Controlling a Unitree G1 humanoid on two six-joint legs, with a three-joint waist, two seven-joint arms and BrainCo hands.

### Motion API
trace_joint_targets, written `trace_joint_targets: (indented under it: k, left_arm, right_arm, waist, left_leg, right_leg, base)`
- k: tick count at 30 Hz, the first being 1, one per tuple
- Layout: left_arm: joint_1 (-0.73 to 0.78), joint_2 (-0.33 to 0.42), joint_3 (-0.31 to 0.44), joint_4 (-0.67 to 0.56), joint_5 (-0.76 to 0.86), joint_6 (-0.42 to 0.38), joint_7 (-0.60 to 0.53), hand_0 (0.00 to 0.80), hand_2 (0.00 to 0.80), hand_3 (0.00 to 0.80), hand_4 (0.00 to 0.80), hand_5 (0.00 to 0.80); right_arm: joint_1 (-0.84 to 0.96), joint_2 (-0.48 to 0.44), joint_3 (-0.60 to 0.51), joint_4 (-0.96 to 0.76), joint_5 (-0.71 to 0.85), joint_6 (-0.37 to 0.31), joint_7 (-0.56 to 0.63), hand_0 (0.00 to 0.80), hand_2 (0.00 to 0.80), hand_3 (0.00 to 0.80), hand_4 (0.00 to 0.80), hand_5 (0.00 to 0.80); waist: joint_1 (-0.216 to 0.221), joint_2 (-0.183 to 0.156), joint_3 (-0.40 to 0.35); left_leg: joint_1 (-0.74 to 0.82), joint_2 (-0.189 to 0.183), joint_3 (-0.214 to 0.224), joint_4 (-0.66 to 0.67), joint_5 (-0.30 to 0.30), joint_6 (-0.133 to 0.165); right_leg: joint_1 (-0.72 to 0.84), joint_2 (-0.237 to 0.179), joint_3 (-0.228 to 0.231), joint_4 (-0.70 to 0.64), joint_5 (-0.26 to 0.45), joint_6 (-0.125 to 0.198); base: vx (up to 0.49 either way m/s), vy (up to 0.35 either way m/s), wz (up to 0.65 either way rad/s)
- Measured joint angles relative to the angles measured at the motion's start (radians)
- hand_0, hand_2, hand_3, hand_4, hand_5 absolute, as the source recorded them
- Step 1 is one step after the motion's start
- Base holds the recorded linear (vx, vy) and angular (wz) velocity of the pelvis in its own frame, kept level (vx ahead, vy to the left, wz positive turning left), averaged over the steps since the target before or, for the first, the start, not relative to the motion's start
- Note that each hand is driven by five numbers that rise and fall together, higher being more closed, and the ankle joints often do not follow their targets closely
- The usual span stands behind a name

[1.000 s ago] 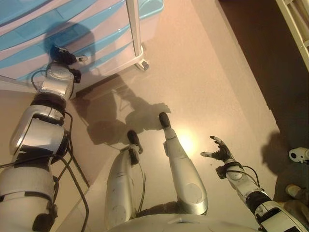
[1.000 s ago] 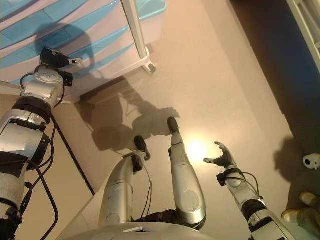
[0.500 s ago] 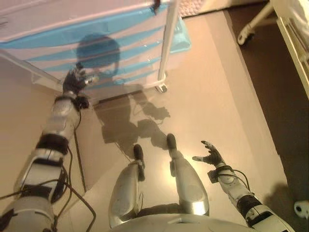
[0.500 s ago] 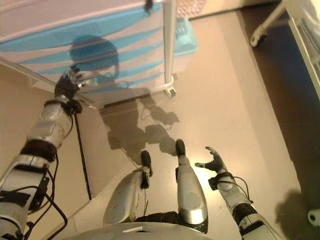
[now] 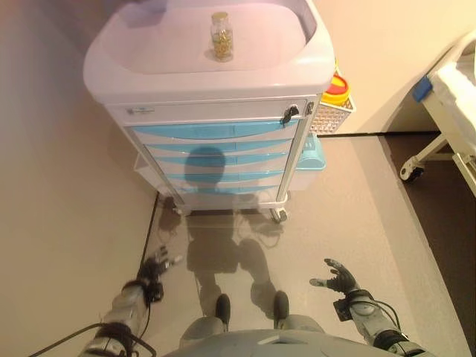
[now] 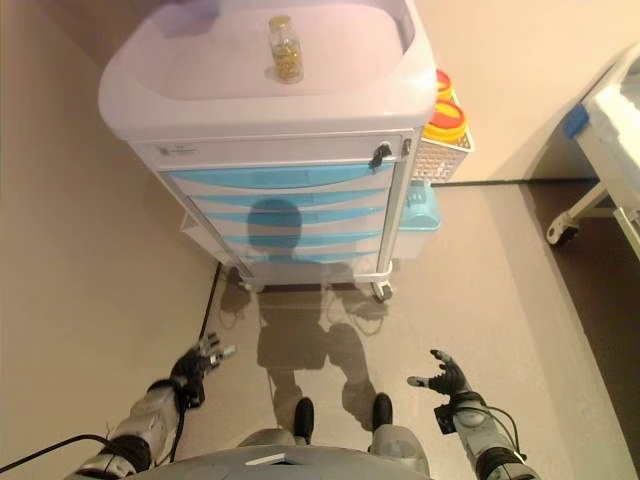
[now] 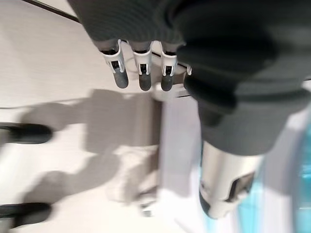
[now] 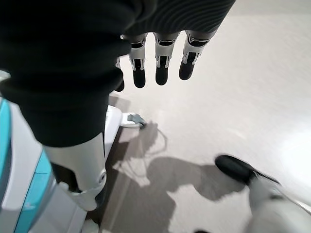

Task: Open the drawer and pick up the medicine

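A white medical cart (image 5: 216,74) with several shut light-blue drawers (image 5: 216,132) stands ahead of me. A small clear medicine bottle (image 5: 220,36) with yellow pills stands on the cart's top tray; it also shows in the right eye view (image 6: 285,49). My left hand (image 5: 155,266) is low at the lower left, over the floor, fingers straight and empty, well short of the cart. My right hand (image 5: 341,277) is at the lower right over the floor, fingers spread and empty. Both wrist views show straight fingers (image 7: 141,77) (image 8: 160,68) over the floor.
A white mesh basket with a yellow-and-red container (image 5: 335,89) hangs on the cart's right side. A light-blue bin (image 5: 311,160) sits low beside it. A bed frame on castors (image 5: 442,119) stands at the far right. A wall runs along the left.
The camera has tilted up, so the whole cart and its top now show. My left hand has drawn back from the lower drawers to over the floor. The right hand stays open.
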Motion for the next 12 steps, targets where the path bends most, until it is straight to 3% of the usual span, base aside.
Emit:
trace_joint_targets:
  k: [5,12]
  left_arm:
    - [0.049,-0.014,0.000,0.077,0.010,-0.017,-0.004,0.000,0.000,0.000,0.000,0.000]
    - [0.066,-0.073,-0.001,0.132,0.010,-0.040,-0.034,0.000,0.000,0.000,0.000,0.000]
  right_arm:
    - [0.035,0.011,-0.017,0.108,0.035,0.036,0.139,0.000,0.000,0.000,0.000,0.000]
    - [0.060,0.059,-0.014,0.130,0.053,0.057,0.171,0.000,0.000,0.000,0.000,0.000]
  waist:
    - [0.006,-0.002,-0.056]
    - [0.019,-0.018,-0.111]
  left_leg:
    - [-0.002,0.005,0.009,-0.001,0.001,0.001]
    - [-0.002,0.004,0.008,-0.001,0.003,0.003]
  right_leg:
    - [0.002,-0.001,-0.014,-0.001,-0.003,-0.004]
    - [0.005,-0.002,-0.016,-0.001,-0.003,-0.004]
  base:
    - [-0.010,-0.021,0.07]
    - [0.000,0.000,0.00]
